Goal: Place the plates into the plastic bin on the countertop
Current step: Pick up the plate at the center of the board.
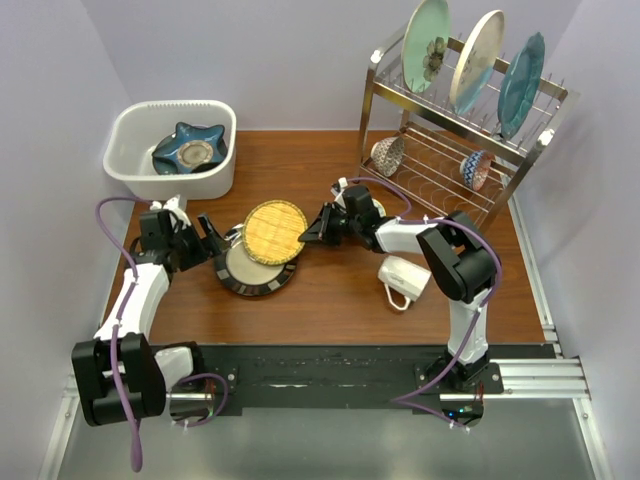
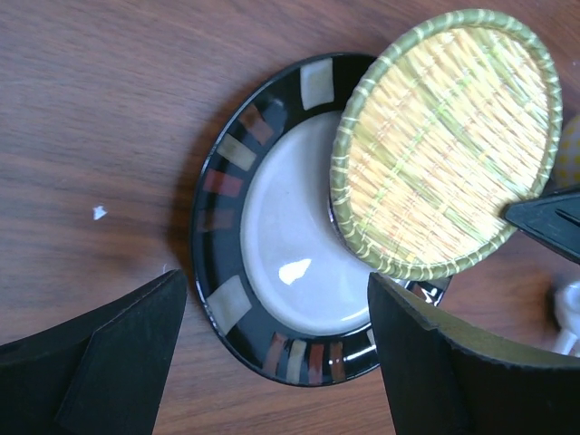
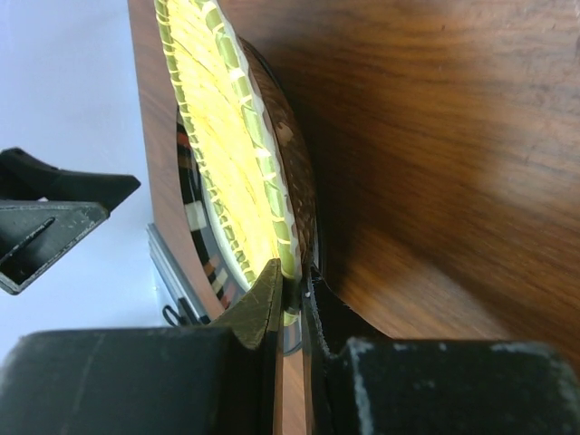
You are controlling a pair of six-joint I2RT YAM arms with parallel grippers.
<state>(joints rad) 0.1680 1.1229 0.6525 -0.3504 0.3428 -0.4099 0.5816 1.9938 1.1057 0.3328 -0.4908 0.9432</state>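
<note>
Two plates overlap at the middle of the countertop [image 1: 340, 300]: a woven plate [image 1: 275, 232] lies tilted on a black-rimmed plate [image 1: 243, 278]. Right gripper [image 1: 308, 234] pinches the woven plate's right rim between almost closed fingers. Left gripper [image 1: 214, 240] gapes wide, holding nothing, just left of the black-rimmed plate. One star plate [image 1: 190, 150] sits in the bin [image 1: 128, 172], far left; three more plates [image 1: 476, 62] stand in the rack [image 1: 366, 120], far right

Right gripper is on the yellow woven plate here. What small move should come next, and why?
Probably just holding still. The right gripper pinches the woven plate at its rim, and that plate leans on the black-rimmed plate. It should pass to the left gripper before travelling to the plastic bin.
</note>
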